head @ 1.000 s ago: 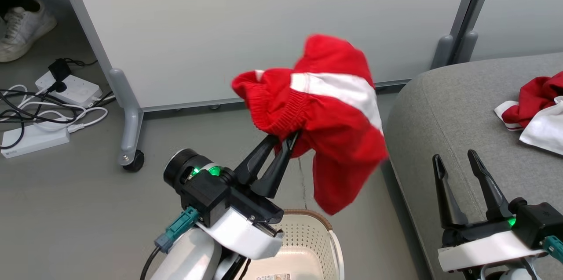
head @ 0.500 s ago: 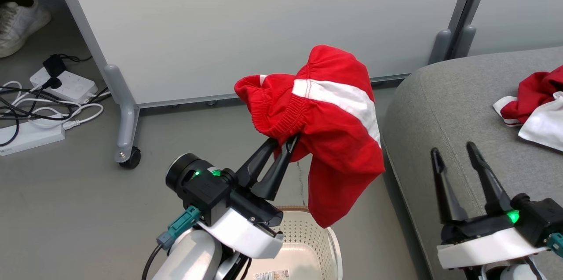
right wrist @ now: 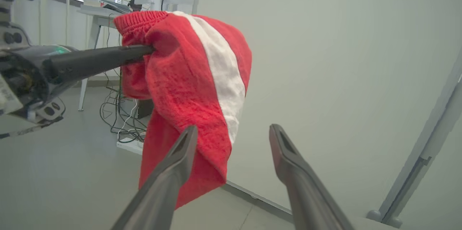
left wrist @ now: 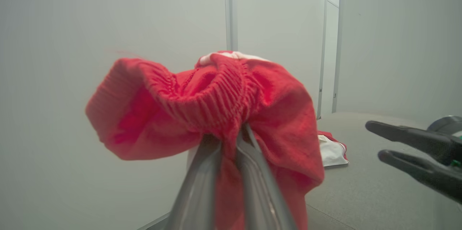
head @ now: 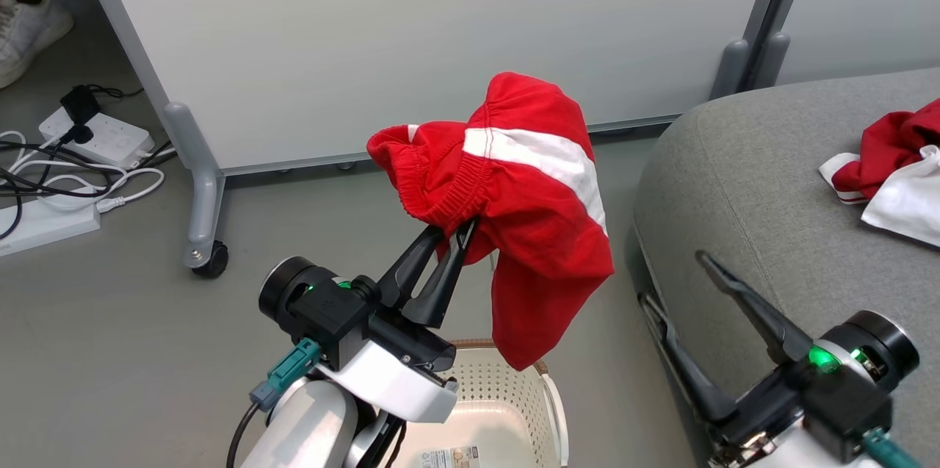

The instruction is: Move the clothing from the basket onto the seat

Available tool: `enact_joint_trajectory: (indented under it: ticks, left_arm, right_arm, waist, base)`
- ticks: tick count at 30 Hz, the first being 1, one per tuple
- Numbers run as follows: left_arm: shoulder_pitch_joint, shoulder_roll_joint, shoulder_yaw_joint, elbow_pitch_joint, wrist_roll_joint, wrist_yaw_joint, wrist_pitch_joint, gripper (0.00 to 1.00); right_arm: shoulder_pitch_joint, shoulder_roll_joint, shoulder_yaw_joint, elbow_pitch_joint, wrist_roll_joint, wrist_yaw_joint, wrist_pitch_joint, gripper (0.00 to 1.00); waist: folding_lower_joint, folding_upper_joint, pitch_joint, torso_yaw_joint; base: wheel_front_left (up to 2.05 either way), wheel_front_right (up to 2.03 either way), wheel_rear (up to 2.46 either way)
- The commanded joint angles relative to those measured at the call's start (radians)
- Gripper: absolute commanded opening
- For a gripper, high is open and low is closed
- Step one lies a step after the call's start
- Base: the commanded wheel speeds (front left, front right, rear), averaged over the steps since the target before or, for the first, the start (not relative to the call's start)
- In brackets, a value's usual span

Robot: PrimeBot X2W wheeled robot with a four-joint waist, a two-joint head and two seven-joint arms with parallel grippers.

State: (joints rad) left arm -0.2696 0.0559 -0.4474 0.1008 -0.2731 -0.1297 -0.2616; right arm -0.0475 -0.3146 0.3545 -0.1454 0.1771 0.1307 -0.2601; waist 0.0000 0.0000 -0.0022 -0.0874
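The left gripper [head: 454,227] pinches the ribbed waistband of one red garment [head: 529,211], which hangs in the air over the far rim of the basket [head: 507,389] at 6 o'clock in the head view, short of the seat [head: 734,181] at 3 o'clock. The right gripper [head: 672,277], at 5 o'clock, is spread wide and empty. The head view gives two power strips [head: 99,145] at 9 o'clock and a shoe [head: 22,27] at 10. The right wrist view gives a desk [right wrist: 97,9] with cables [right wrist: 119,114] under it. Count: one garment held, one red-and-white heap [head: 888,167] on the seat, one basket, two grippers.
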Motion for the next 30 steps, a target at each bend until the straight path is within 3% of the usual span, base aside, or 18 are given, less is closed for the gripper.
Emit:
enact_joint_trajectory:
  ticks: [1, 6, 16, 30]
  left_arm:
    - [0.0, 0.006, 0.004, 0.001, 0.006, -0.001, -0.004, 0.0]
    - [-0.004, 0.005, -0.007, -0.007, 0.001, -0.001, -0.004, 0.0]
    - [-0.012, 0.003, -0.058, -0.002, -0.015, -0.001, -0.004, 0.0]
    - [-0.046, 0.01, -0.241, 0.016, -0.072, -0.001, -0.004, 0.0]
  right_arm:
    - [-0.001, -0.024, 0.013, 0.006, -0.069, 0.0, -0.005, 1.0]
    - [0.002, 0.003, 0.015, 0.007, -0.135, 0.0, -0.005, 1.0]
    - [-0.009, 0.041, 0.03, 0.037, -0.106, 0.0, -0.005, 1.0]
    - [-0.074, 0.044, 0.076, 0.134, -0.103, 0.0, -0.005, 1.0]
  waist:
    - [0.0, 0.0, 0.001, 0.0]
    - [0.0, 0.0, 0.001, 0.003]
    - [0.0, 0.0, 0.0, 0.014]
    - [0.0, 0.0, 0.006, 0.041]
  base:
    - [0.0, 0.0, 0.0]
    - [0.0, 0.0, 0.0]
    - [0.0, 0.0, 0.0]
    - [0.0, 0.0, 0.0]
